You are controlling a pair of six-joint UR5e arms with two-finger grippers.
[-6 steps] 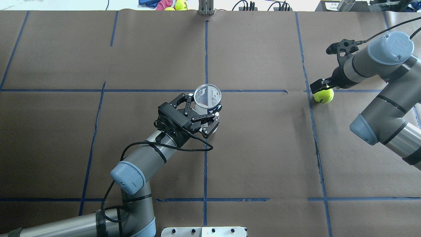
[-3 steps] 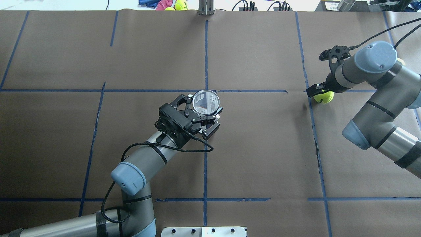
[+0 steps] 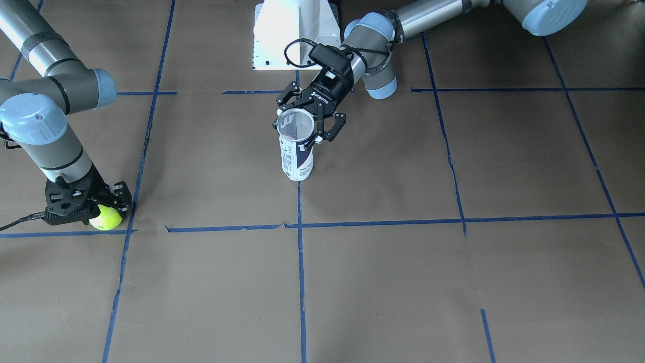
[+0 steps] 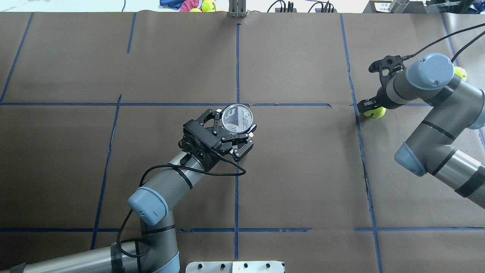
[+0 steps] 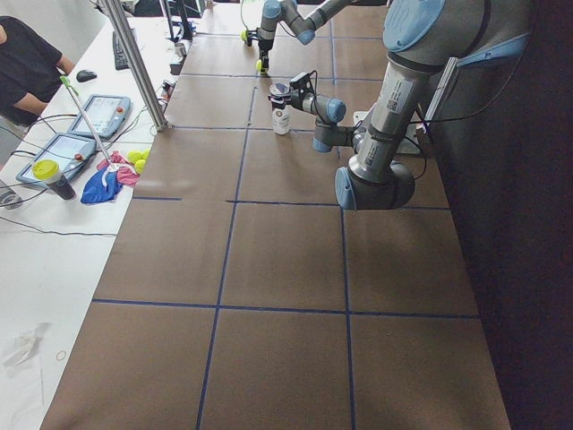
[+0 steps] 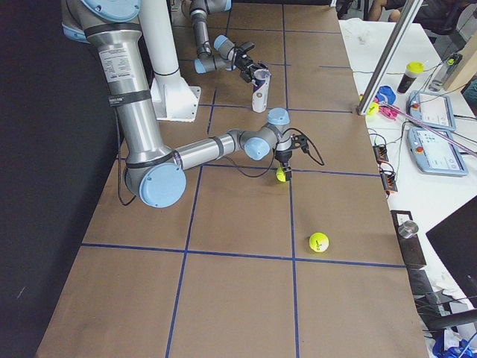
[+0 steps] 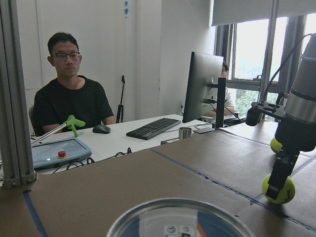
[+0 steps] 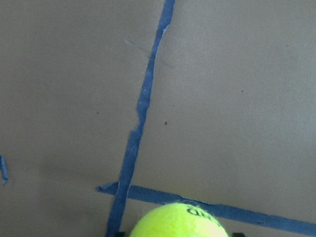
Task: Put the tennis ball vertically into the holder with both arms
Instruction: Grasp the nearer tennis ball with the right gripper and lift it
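L fingers (image 4: 237, 135) clamp the holder (image 3: 297, 154) near its rim. Holder's upright, mid-desk (image 4: 303, 170), mouth up. R fingers (image 4: 364, 104) straddle the tennis ball (image 4: 376, 113), which sits on the desk well off to robot's R. Can't tell if they're squeezing it.

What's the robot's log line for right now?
left hand: holding clear plastic can upright | right hand: around fuzzy yellow-green tennis ball on table

A robotics lab in an office: left arm (image 4: 163, 185) and right arm (image 4: 435, 125) at a paper-covered table (image 4: 303, 170) gridded with blue tape (image 4: 237, 57), pendants (image 6: 436, 112), desk (image 7: 123, 143), monitor (image 7: 202, 86), keyboard (image 7: 153, 128), seated man (image 7: 71, 94), windows (image 7: 247, 54).
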